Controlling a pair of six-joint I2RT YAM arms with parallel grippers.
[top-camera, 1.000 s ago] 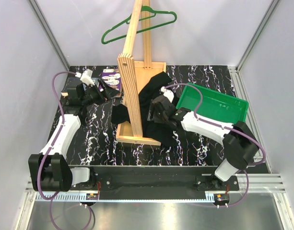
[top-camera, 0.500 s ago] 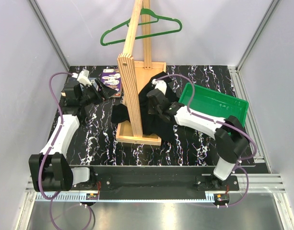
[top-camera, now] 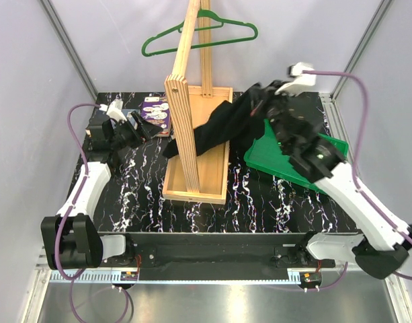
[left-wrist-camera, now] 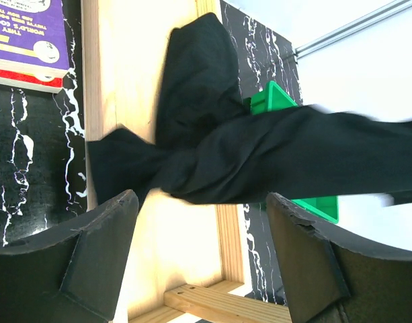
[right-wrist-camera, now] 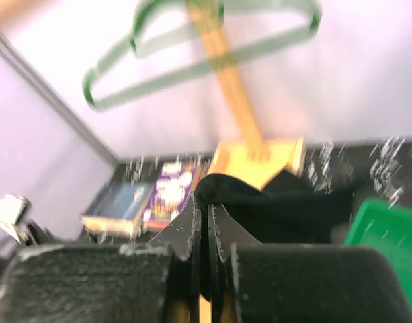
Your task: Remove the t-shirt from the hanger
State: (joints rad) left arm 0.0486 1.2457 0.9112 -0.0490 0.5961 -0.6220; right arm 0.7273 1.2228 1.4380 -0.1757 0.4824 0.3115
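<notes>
The black t-shirt (top-camera: 216,129) stretches as a taut band from the wooden stand's base up and to the right. My right gripper (top-camera: 261,101) is raised above the green tray and shut on its upper end; the right wrist view shows cloth (right-wrist-camera: 279,212) pinched between the closed fingertips of the right gripper (right-wrist-camera: 206,212). The green hanger (top-camera: 212,37) hangs bare at the top of the stand, blurred in the wrist view as hanger (right-wrist-camera: 192,60). My left gripper (top-camera: 146,126) stays open at the left of the stand; in its view the t-shirt (left-wrist-camera: 259,155) lies beyond the open left gripper (left-wrist-camera: 202,222), untouched.
A tall pale wooden stand (top-camera: 185,101) rises from a wooden base (left-wrist-camera: 132,67) in the middle of the table. The green tray (top-camera: 306,158) sits to the right, tilted under the right arm. Books (top-camera: 155,111) lie at the back left, close to the left gripper.
My right gripper closed on the t-shirt low beside the stand, then swung up and to the right, dragging the cloth off the table into a taut band. The left arm barely moved.
</notes>
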